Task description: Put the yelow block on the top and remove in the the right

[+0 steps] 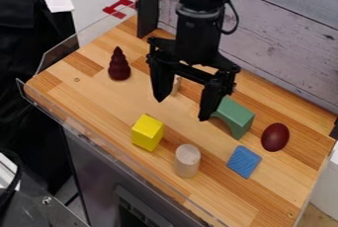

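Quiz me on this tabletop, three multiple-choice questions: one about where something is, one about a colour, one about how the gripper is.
1. What stands nearest the yellow block?
A) the blue block
B) the pale cylinder
C) the green arch

2. What colour is the egg-shaped piece?
A) dark red
B) white
C) orange

3. How is the gripper?
A) shut on the yellow block
B) shut and empty
C) open

Answers:
1 B: the cylinder is its closest neighbour.
2 A: its whole visible surface is dark red.
3 C: its fingertips are spread apart.
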You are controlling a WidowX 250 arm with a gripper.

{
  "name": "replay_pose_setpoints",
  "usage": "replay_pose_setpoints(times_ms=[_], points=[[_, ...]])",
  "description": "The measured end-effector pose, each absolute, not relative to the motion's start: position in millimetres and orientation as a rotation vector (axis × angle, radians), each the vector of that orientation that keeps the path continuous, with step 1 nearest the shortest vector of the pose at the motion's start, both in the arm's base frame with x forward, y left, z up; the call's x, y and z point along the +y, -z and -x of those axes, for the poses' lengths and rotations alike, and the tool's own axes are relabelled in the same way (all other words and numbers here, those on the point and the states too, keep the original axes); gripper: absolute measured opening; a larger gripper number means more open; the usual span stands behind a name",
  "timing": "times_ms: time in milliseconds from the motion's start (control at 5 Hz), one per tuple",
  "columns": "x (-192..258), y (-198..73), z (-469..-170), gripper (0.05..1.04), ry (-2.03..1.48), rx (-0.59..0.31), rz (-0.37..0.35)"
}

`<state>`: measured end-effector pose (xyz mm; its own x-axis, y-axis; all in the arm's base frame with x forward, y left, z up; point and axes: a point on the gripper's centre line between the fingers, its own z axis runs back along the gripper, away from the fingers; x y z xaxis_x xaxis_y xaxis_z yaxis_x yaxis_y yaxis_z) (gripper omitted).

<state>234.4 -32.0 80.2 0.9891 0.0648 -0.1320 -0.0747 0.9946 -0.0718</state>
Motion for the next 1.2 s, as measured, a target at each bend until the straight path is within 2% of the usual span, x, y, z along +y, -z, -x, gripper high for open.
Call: replay_pose_setpoints(times_ms=[200, 800, 1200], points=[[-32, -73, -230, 1.000, -0.074, 0.160, 0.075], [-13, -60, -220, 1.000, -0.113, 0.176, 0.073], [-10, -44, -212, 1.000, -0.103, 0.227, 0.064]])
